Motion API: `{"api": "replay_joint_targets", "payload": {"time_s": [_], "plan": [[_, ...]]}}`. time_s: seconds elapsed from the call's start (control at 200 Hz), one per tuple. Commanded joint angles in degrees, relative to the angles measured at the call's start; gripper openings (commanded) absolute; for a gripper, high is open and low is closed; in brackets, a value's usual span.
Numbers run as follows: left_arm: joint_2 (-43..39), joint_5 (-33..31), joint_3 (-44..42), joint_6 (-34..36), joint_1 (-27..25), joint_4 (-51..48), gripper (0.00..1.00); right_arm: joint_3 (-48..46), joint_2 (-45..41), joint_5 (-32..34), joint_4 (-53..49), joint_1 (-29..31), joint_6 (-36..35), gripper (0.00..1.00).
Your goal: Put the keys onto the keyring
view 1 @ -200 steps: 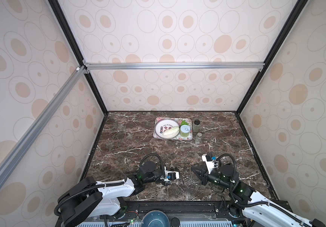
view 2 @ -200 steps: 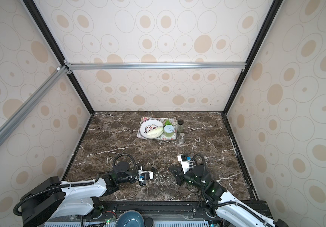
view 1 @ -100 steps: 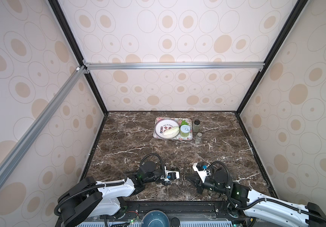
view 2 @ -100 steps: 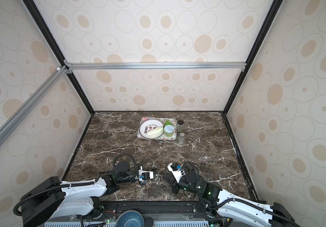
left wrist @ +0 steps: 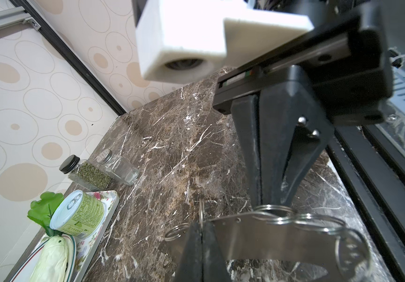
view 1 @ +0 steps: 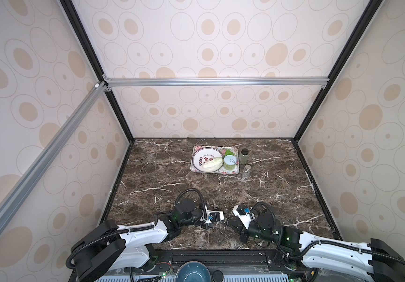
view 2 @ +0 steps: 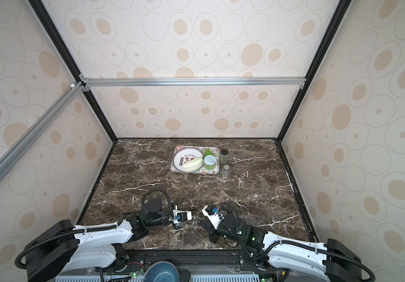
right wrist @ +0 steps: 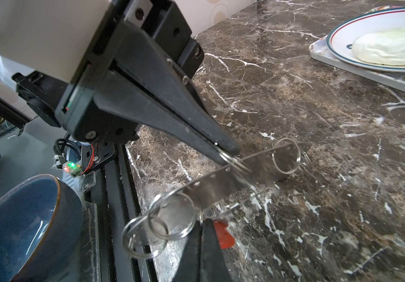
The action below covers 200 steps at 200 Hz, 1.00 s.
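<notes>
The keyring (right wrist: pixel 221 180), held up near the middle of the worktop's (view 1: pixel 196 185) front edge.
Your left gripper (right wrist: pixel 225 151) and right gripper (right wrist: pixel 201 227) both pinch tight on rings (right wrist: pixel 286 156) at its rim; the red-tagged key (right wrist: pixel 223 235) sits just beside the right one.

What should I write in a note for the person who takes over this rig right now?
The left gripper is shut on a ring of the keyring, holding it up near the front edge of the table.
The right gripper is shut, seemingly on a ring of the keyring, beside the red key.
Not seen in any view: black key.
Done: no key visibly on the keyring yet.
Left: hook the red key on, then find and add the black one.
</notes>
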Motion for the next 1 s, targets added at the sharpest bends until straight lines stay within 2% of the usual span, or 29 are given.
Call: {"api": "replay_joint_targets", "payload": {"time_s": [0.0,0.275,0.47,0.64,0.83,0.995], "plan": [[-1.2,0.2,2.6,-0.3,-0.4,0.2,0.00,1.2,-0.2,4.2,2.1,0.5,0.2,0.00],[-2.0,0.2,2.0,0.1,-0.4,0.7,0.00,-0.1,-8.1,16.1,-5.9,0.5,3.1,0.00],[-1.8,0.2,2.0,0.3,-0.4,0.8,0.00,1.7,-11.3,20.8,-12.6,0.2,2.4,0.00],[-1.7,0.2,2.0,0.4,-0.4,0.7,0.00,3.0,-14.0,23.1,-14.3,-0.2,1.9,0.00],[-1.7,0.3,2.0,0.4,-0.4,0.8,0.00,4.3,-17.6,19.4,-14.1,-0.3,-3.0,0.00],[-2.0,0.2,1.8,0.4,-0.4,1.0,0.00,4.8,-16.5,15.4,-12.7,-0.3,-6.7,0.00]]}}
